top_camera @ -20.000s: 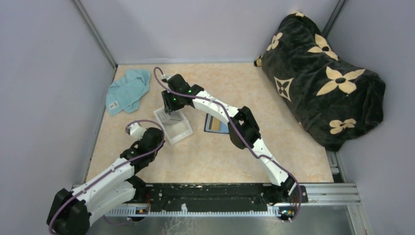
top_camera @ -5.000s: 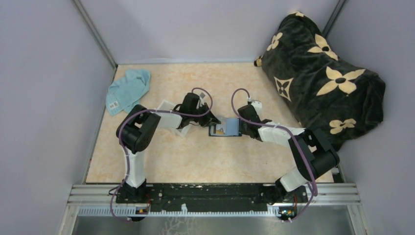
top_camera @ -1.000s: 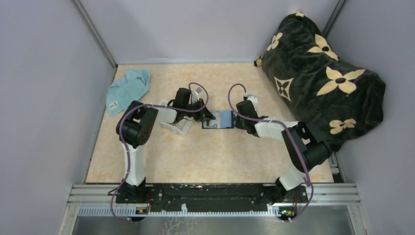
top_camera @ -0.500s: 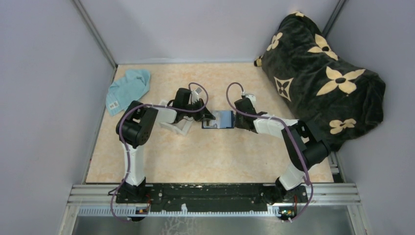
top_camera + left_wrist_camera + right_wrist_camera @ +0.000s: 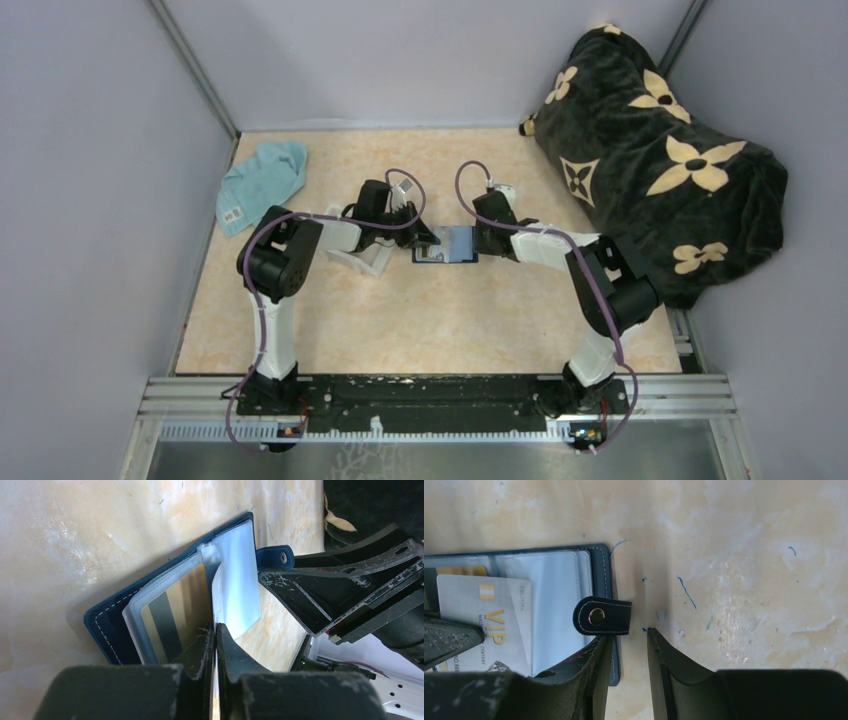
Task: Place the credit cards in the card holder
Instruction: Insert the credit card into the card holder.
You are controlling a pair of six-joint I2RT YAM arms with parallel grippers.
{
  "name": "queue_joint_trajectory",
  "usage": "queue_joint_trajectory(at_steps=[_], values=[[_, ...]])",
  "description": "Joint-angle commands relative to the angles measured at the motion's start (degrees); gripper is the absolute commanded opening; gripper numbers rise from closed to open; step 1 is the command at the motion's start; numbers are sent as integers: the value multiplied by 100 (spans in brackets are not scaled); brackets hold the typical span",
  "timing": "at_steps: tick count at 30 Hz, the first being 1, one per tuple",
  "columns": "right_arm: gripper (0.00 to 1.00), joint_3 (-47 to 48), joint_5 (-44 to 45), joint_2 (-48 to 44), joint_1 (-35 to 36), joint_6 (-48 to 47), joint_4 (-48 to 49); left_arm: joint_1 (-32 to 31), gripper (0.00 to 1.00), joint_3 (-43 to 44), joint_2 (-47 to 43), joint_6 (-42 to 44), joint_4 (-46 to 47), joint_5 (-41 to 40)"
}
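The card holder (image 5: 448, 243) lies open on the table between my two grippers, its clear sleeves (image 5: 235, 595) facing up. An orange-yellow credit card (image 5: 175, 612) with a dark stripe sits in a sleeve. My left gripper (image 5: 216, 626) is shut on a greyish credit card (image 5: 484, 615) marked VIP, whose far end lies over the sleeves. My right gripper (image 5: 629, 637) is open at the holder's right edge (image 5: 602, 565), beside its snap strap (image 5: 601, 616). One finger (image 5: 589, 665) lies over the holder, the other over the table.
A clear plastic tray (image 5: 362, 260) stands just left of my left gripper (image 5: 428, 240). A teal cloth (image 5: 262, 185) lies at the far left. A large black flowered bundle (image 5: 660, 160) fills the right side. My right gripper (image 5: 478, 240) sits close against the holder.
My right gripper has moved far to the right and down, closer against the holder's right edge. My left gripper has moved over to the holder, which has stayed in place.
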Motion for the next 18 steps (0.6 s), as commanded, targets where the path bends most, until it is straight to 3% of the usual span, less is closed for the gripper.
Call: queue_joint_trajectory(at_steps=[1, 12, 18], values=[[33, 276, 148, 277, -23, -108, -108, 44, 6, -67, 3, 217, -270, -12], [31, 399, 535, 428, -49, -176, -80, 45, 6, -117, -27, 262, -325, -64], [17, 308, 669, 498, -56, -176, 131, 47, 6, -188, -22, 238, -290, -65]])
